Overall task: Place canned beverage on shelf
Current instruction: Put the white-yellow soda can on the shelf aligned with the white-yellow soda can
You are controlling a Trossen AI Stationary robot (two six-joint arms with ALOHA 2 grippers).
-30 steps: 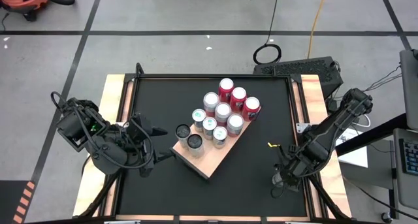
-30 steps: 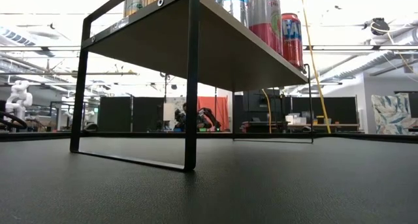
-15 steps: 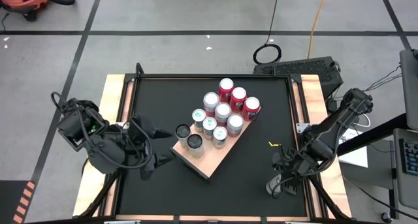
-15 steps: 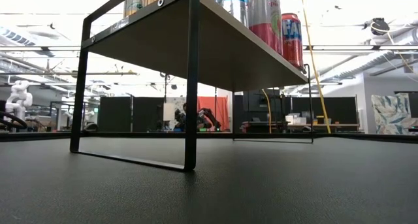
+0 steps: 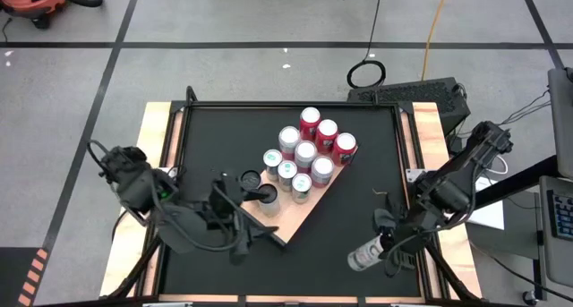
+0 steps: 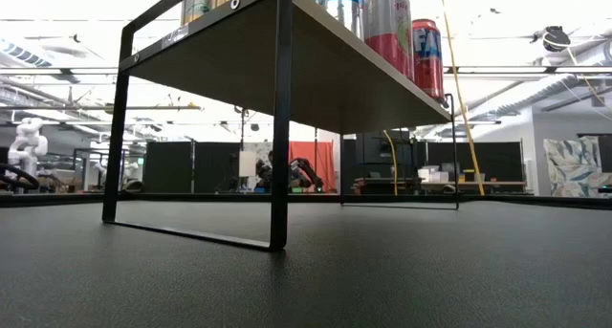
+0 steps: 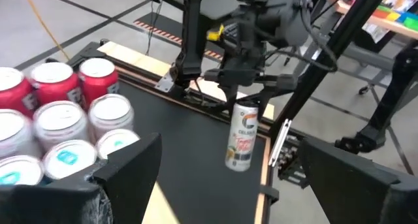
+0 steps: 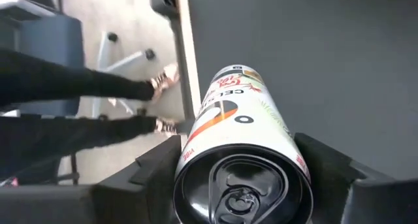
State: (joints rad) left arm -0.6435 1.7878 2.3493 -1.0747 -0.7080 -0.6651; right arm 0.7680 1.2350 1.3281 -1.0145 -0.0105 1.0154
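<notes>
Since the right gripper [image 5: 383,246] is clamped on the white can [image 5: 361,256] well right of the shelf [image 5: 285,219], I'd carry it upright toward bare board; left gripper [image 5: 240,225] gapes empty over the shelf's near-left edge.

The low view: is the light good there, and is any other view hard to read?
Low view: bright ceiling glare behind; the shelf shows dark from below. Right wrist view: the can in the right claw fills the lower middle of the frame, its near end slightly soft. High view: even light, that can small.
</notes>
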